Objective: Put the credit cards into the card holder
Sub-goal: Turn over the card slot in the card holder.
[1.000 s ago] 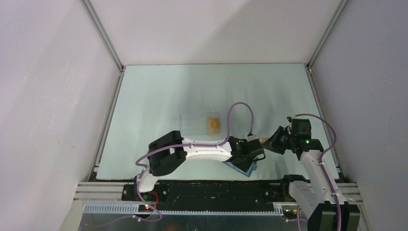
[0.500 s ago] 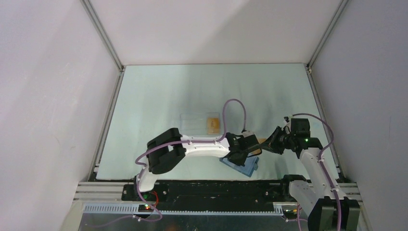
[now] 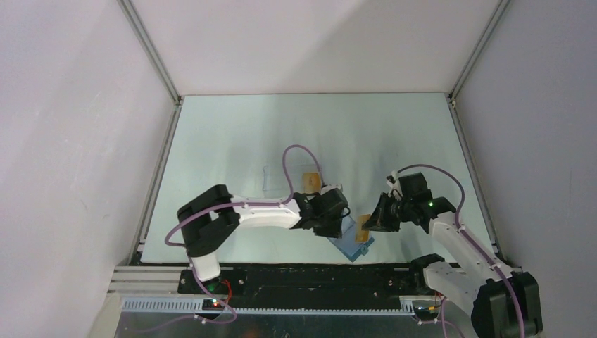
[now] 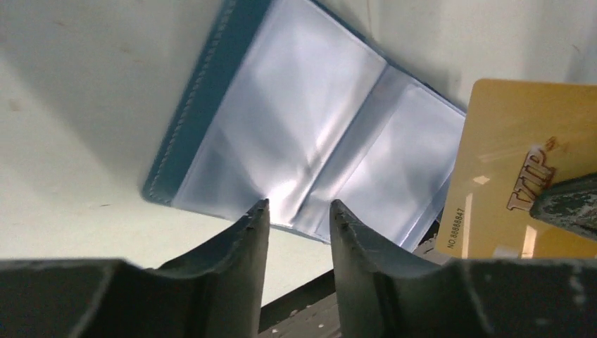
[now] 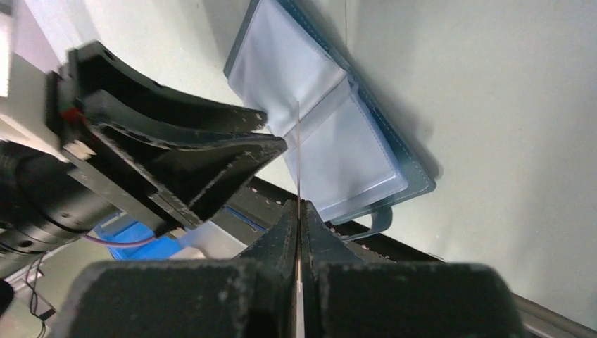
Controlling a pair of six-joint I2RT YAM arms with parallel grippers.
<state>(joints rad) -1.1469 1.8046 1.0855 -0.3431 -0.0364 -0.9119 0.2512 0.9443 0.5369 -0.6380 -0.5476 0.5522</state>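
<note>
The card holder [image 3: 350,245] is a blue wallet lying open near the front edge, with two pale panels showing [image 4: 303,127]. My left gripper [image 3: 338,225] is open and empty, its fingertips [image 4: 259,215] at the wallet's near edge by the fold. My right gripper [image 3: 373,220] is shut on an orange-tan credit card [image 3: 364,229] marked VIP [image 4: 517,190] and holds it just above the wallet's right panel. In the right wrist view the card is edge-on [image 5: 298,155] over the wallet [image 5: 345,141]. A second card [image 3: 310,180] lies farther back.
A clear plastic sheet [image 3: 280,179] lies under and beside the second card in the middle of the table. The black front rail [image 3: 317,274] runs just in front of the wallet's near edge. Grey walls enclose the table on three sides.
My left arm has drawn back to the left, uncovering the open wallet. My right gripper has moved left and down with the card, from beside the wallet to over it.
</note>
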